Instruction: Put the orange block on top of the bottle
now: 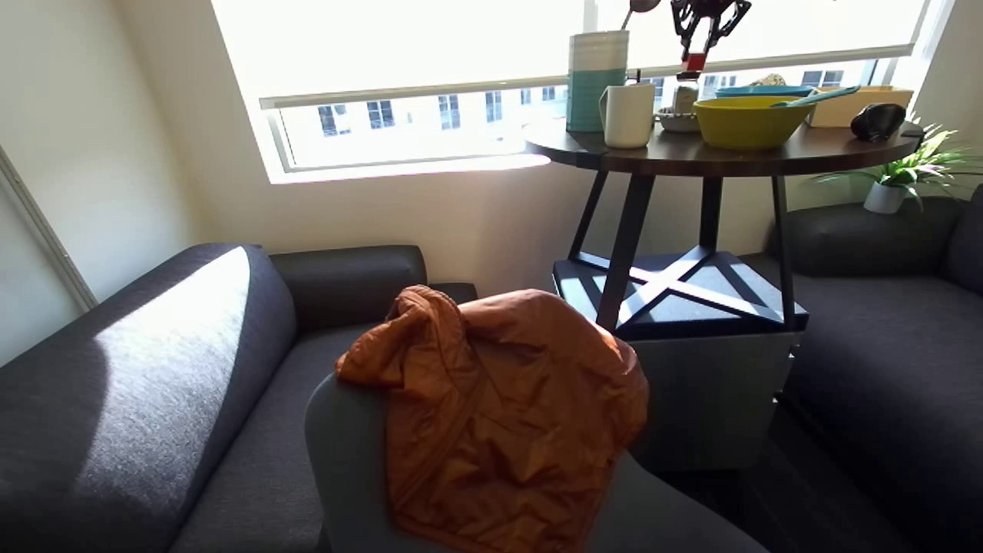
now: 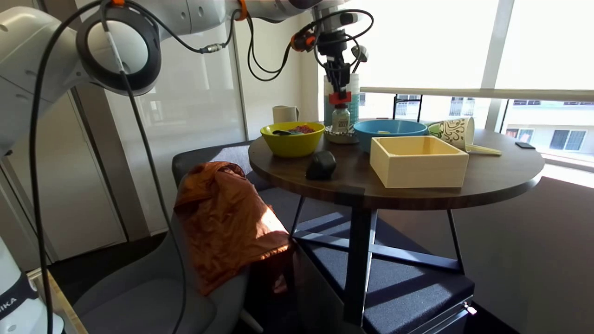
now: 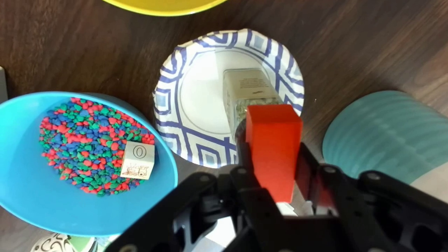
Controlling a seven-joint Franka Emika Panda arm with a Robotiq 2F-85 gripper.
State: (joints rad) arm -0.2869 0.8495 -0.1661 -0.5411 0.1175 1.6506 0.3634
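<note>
Claw (image 3: 274,155) is pinching the block (image 2: 339,98) by opposite sides, drawn in as far as the block's allowing, prob. leaving the underside free for landing. In both exterior views the block is hanging right above the bottle (image 2: 341,120); I'm not seeing whether it's touching the top or just apart. This is looking like the placing step, w/ letting go prob. needing care b/c of the narrow top. Bottle's standing on a plate (image 3: 203,98), maybe for a steady spot.

Wrist view, clock centred on the bottle: blue bowl (image 3: 21,140) @ 8 o'clock is holding red, green & blue pebbles (image 3: 84,143) + a white cube (image 3: 138,160) (bowl's own 3 o'clock). Yellow bowl (image 3: 168,12) is showing its rim @ 11; in an exterior view it's holding red bits (image 2: 304,129) & sth dark (image 2: 282,132). Teal pot (image 3: 385,136) @ 4 is holding utensils (image 1: 643,4). Bottle's holding greenish flakes (image 3: 241,109). Cup (image 1: 630,119) is hiding its contents.
</note>
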